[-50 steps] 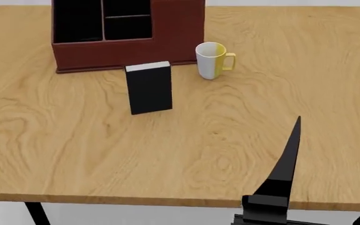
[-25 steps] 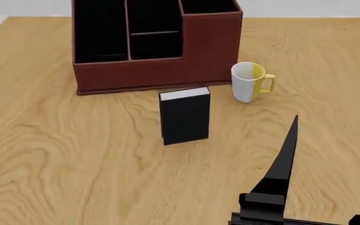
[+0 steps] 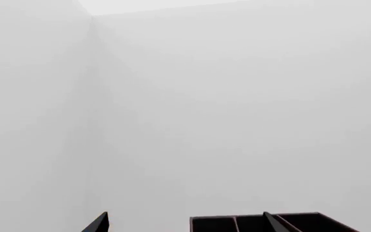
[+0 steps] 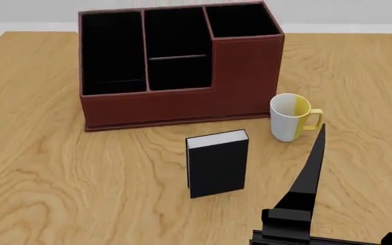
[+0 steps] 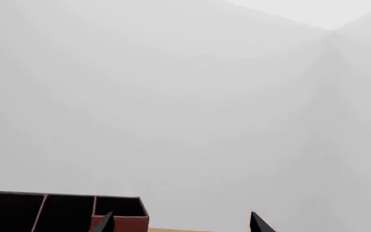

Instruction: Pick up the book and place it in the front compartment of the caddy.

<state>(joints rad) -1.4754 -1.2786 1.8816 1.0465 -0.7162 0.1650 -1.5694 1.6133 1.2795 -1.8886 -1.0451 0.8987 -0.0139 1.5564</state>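
The black book (image 4: 216,166) with white page edges stands upright on the table, in front of the maroon caddy (image 4: 182,104). The caddy's low front compartment faces me; its top also shows in the left wrist view (image 3: 250,224) and the right wrist view (image 5: 56,210). My right gripper (image 5: 180,221) is open and empty; one of its fingers (image 4: 310,173) rises at the lower right of the head view, to the right of the book and apart from it. My left gripper (image 3: 184,221) is open and empty, and is out of the head view.
A white-and-yellow mug (image 4: 290,117) stands right of the book, close to the caddy's right front corner. The wooden table (image 4: 59,178) stretches left and right. Both wrist views show mostly pale wall.
The head view has shifted: caddy, book and mug now sit lower and further right in it and look larger. The right gripper's finger holds the same place in the view.
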